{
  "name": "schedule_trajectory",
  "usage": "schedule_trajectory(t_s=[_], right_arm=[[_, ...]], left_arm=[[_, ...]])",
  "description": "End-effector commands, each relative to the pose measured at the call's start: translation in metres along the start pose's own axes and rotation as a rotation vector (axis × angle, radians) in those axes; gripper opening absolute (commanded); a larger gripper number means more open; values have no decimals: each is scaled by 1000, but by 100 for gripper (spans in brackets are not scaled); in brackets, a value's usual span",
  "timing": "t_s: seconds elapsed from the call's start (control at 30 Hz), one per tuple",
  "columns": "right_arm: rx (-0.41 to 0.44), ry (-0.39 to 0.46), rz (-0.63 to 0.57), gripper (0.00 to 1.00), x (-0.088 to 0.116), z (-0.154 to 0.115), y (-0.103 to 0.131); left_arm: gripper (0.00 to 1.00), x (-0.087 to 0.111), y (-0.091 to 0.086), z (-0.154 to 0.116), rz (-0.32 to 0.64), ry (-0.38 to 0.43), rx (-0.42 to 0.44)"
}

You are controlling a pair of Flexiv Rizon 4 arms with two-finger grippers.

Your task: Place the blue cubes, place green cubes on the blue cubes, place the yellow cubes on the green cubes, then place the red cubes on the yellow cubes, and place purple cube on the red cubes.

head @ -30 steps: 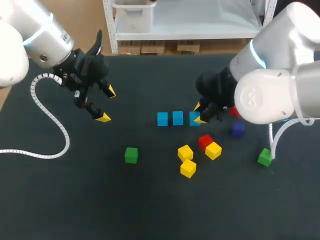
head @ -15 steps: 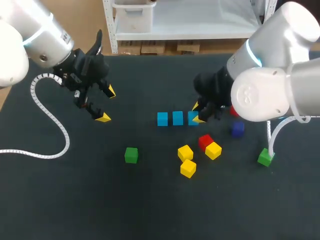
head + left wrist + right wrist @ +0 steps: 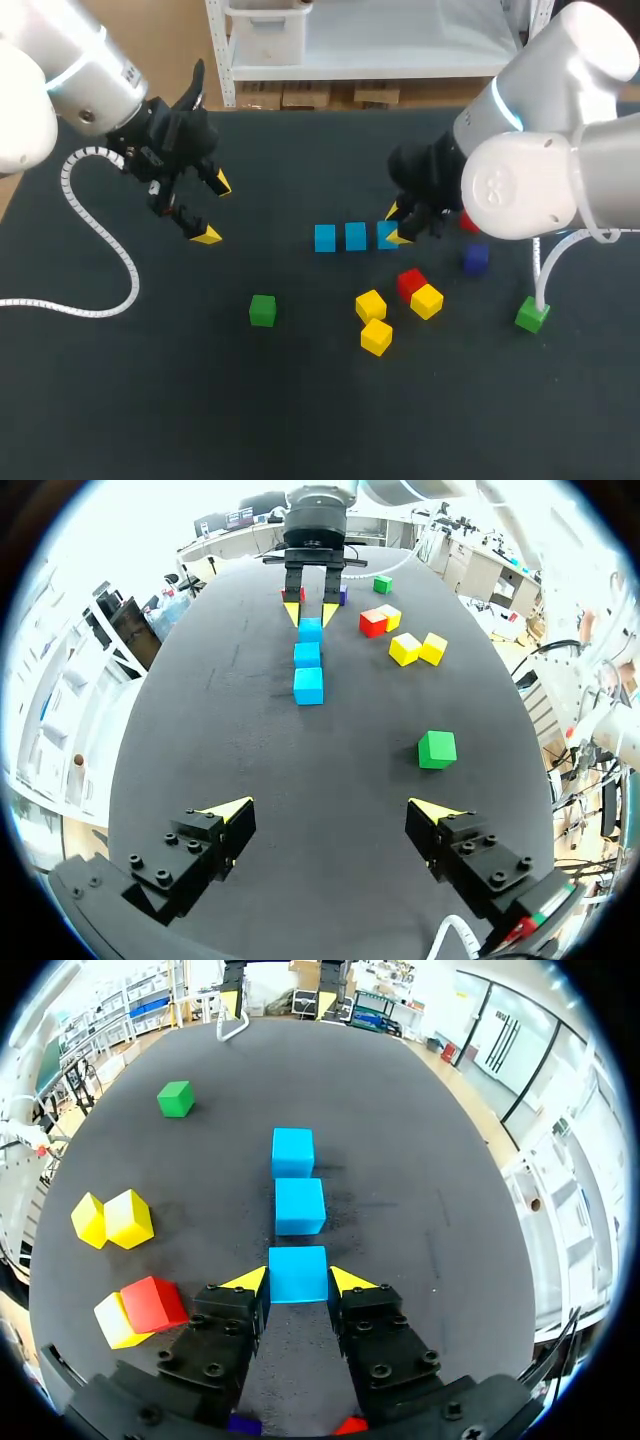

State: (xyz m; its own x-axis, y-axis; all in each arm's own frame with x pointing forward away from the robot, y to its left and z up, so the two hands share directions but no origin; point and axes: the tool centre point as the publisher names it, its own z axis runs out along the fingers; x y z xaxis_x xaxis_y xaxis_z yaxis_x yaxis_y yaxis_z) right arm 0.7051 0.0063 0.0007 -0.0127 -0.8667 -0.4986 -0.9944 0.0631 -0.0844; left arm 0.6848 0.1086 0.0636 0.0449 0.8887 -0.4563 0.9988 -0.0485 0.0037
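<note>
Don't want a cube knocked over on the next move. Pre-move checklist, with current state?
1. Blue row of three, straight, flat on the table: ok.
2. Right gripper free to leave: not ok, it is shut on the end blue cube.
3. Left gripper open and empty: ok.
4. Green cube standing alone, open from above: ok.
5. Second green cube clear of the right arm's cable: cannot tell.

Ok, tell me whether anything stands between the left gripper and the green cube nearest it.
Nothing visible does. Only bare table lies between the open left gripper and that green cube; the blue cubes sit off to one side.
</note>
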Motion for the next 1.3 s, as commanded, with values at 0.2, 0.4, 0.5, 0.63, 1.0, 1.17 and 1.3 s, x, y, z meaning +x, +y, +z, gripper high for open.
schedule_trajectory(t_s=[0.2, 0.4, 0.5, 0.63, 1.0, 1.17, 1.3], right_arm=[[-6, -1, 2, 0, -1, 1, 0], [-6, 2, 4, 0, -1, 1, 0], [-6, 3, 3, 0, -1, 1, 0], [-7, 3, 3, 0, 0, 1, 1], [-10, 4, 3, 9, 0, 3, 1], [-11, 3, 3, 16, 0, 4, -1], [-10, 2, 2, 17, 0, 4, -2]], left_arm=[[100, 1, 2, 0, 2, -1, 2], [100, 1, 2, 0, 2, -1, 2], [100, 1, 2, 0, 2, -1, 2], [100, 1, 2, 0, 2, -1, 2], [100, 1, 2, 0, 2, -1, 2], [100, 1, 2, 0, 2, -1, 2], [100, 1, 2, 0, 2, -1, 2]])
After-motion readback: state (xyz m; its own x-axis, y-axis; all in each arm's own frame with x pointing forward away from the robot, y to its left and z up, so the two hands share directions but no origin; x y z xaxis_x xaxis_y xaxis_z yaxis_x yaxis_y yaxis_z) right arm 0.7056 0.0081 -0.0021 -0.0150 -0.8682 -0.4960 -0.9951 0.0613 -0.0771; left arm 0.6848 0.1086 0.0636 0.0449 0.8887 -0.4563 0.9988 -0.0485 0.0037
